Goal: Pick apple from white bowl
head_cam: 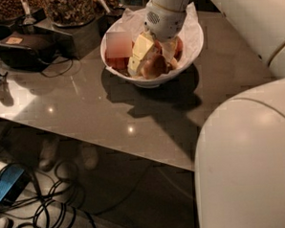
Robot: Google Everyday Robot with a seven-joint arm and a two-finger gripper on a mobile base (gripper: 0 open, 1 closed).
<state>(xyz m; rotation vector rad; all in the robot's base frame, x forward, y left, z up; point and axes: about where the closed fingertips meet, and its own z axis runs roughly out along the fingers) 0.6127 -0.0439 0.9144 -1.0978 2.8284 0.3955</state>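
The white bowl (pixel 189 48), lined with crumpled white paper, stands at the far side of the grey table (pixel 94 113). It holds several reddish apples. My gripper (pixel 153 62) reaches down into the bowl from above. Its cream fingers (pixel 140 50) are apart, one on each side of a brownish-red apple (pixel 154 67) at the bowl's front. I cannot see the fingers pressing on that apple. Another apple (pixel 178 48) shows at the right behind the gripper. The bowl's left part is partly hidden.
A dark box (pixel 24 48) with a cable lies at the table's far left. Jars of snacks (pixel 70 9) stand behind the bowl on the left. My white arm and body (pixel 250 168) fill the right side. Cables (pixel 47 207) and a blue device (pixel 7 183) lie on the floor.
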